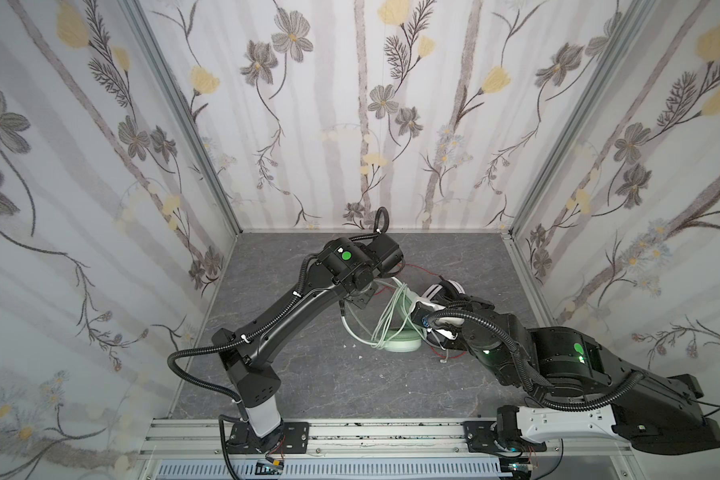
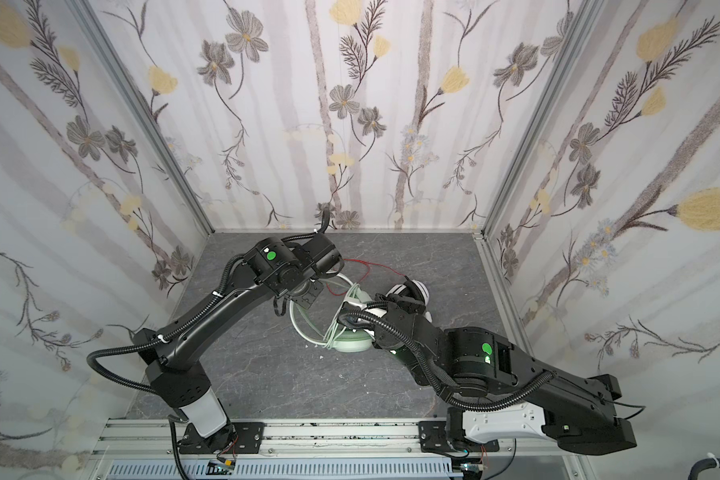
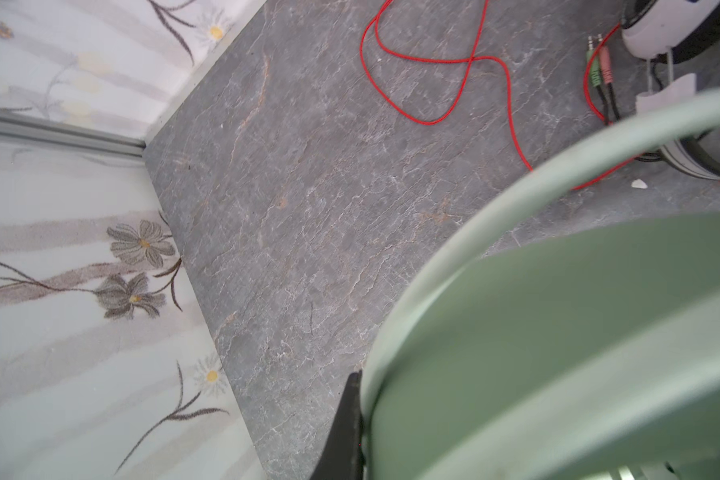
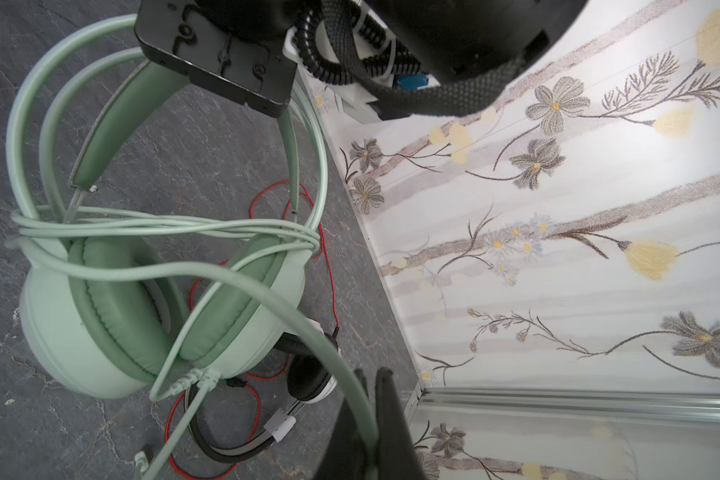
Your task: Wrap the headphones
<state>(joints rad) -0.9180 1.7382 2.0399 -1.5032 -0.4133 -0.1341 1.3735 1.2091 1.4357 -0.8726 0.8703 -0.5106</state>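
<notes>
The pale mint green headphones [image 4: 100, 316] hang in the air above the grey table, with the matching green cable [image 4: 184, 226] wound several times round both yokes. My left gripper [image 1: 368, 297] is shut on the padded green headband [image 3: 578, 332]; only one black finger [image 3: 348, 428] shows beside the band. My right gripper [image 4: 371, 399] is shut on the free length of the green cable, which runs up between its fingers. The white-and-black headphones [image 4: 308, 378] lie behind the green pair, their thin red cable [image 3: 433, 62] loose on the table. In both top views the green earcup [image 1: 400, 343] [image 2: 352, 345] sits between the arms.
The red cable's pink and green jack plugs [image 3: 599, 68] lie near the white-and-black earcup [image 2: 412, 291]. Floral walls [image 1: 350, 124] close the grey marbled table [image 1: 329, 395] on three sides. An aluminium rail [image 1: 371, 432] runs along the front edge.
</notes>
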